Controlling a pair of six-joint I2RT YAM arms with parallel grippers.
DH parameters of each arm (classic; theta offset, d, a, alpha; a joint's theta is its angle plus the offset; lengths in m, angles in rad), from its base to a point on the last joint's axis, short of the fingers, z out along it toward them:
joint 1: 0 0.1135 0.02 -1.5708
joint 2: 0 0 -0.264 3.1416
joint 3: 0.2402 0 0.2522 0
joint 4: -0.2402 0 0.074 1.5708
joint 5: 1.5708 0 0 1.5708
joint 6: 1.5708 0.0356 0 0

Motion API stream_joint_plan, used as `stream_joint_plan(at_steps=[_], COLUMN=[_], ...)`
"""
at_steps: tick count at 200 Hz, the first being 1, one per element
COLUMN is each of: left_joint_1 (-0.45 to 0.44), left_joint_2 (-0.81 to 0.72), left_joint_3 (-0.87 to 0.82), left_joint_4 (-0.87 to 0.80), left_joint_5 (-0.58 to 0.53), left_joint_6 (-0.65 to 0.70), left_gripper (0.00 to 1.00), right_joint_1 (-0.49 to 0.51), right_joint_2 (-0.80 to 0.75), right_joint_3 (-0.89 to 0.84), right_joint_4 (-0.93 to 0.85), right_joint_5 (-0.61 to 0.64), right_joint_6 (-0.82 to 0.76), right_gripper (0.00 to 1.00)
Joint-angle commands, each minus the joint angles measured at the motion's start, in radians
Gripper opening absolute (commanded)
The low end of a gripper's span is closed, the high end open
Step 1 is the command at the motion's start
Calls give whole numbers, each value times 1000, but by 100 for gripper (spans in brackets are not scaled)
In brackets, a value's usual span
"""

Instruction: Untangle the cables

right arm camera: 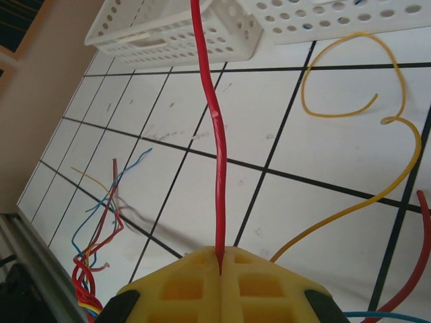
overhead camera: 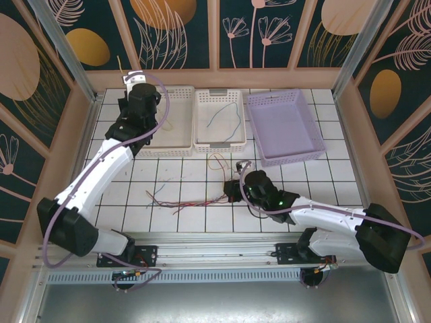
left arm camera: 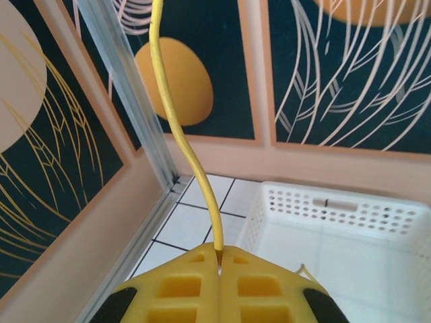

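Partly done, by my judgement; left tool (left arm camera: 220, 259) pinched shut on a yellow cable (left arm camera: 176, 121) above the left basket (overhead camera: 168, 152); right tool (right arm camera: 221, 259) clamped on a red cable (right arm camera: 214, 134) over the counter (overhead camera: 337, 182), where a tangle of cables (overhead camera: 176, 200) lies unsorted; one loose cable (overhead camera: 213, 120) rests in the middle basket (overhead camera: 219, 144)

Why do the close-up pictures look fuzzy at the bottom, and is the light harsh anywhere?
Left wrist view: the left fingers sit close to the lens and look soft, while the yellow wire is crisp. Right wrist view: the right fingers are soft too, and a faint shadow crosses the tiles beside the red wire. Top view: even light, no glare.
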Motion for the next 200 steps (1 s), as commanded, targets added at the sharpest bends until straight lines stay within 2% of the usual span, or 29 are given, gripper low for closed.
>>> stream_joint_plan(at_steps=[1, 34, 92, 121, 200], left_joint_1=[28, 31, 30, 30, 30], left_joint_2=[62, 180, 271, 390, 538], left_joint_3=[25, 38, -49, -48, 1], left_joint_4=[51, 25, 30, 5, -32], left_joint_5=[24, 53, 138, 149, 156], left_joint_6=[-3, -39, -175, -212, -219], left_gripper=[0, 0, 0, 0, 0], right_joint_1=[25, 51, 80, 94, 106], right_joint_2=[-40, -72, -92, -93, -104], right_joint_3=[33, 33, 27, 29, 35], right_joint_4=[0, -17, -34, -31, -31], right_joint_5=[21, 55, 76, 83, 102], right_joint_6=[-13, -8, -2, 1, 1], right_gripper=[0, 0, 0, 0, 0])
